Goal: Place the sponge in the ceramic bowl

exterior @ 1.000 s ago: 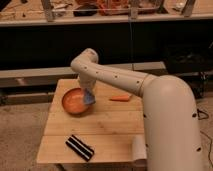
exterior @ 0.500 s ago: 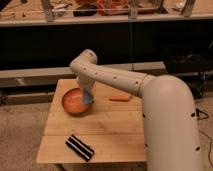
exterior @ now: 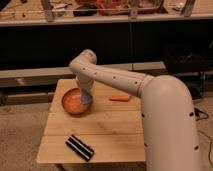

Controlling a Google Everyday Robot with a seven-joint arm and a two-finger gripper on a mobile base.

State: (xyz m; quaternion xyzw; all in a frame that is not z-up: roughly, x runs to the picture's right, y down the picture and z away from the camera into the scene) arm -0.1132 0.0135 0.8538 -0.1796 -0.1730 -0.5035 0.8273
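An orange-brown ceramic bowl sits on the left part of the wooden table. The blue sponge is at the bowl's right inner edge, directly under the arm's end. My gripper hangs over the bowl's right side, right above the sponge and largely hidden by the arm's wrist. Whether the sponge rests in the bowl or is still held cannot be made out.
A black-and-white striped block lies near the table's front left edge. A flat orange piece lies to the right of the arm. The robot's white body stands at the table's right side. Behind the table runs a dark shelf unit.
The arm and sponge have shifted slightly left over the bowl's right side.
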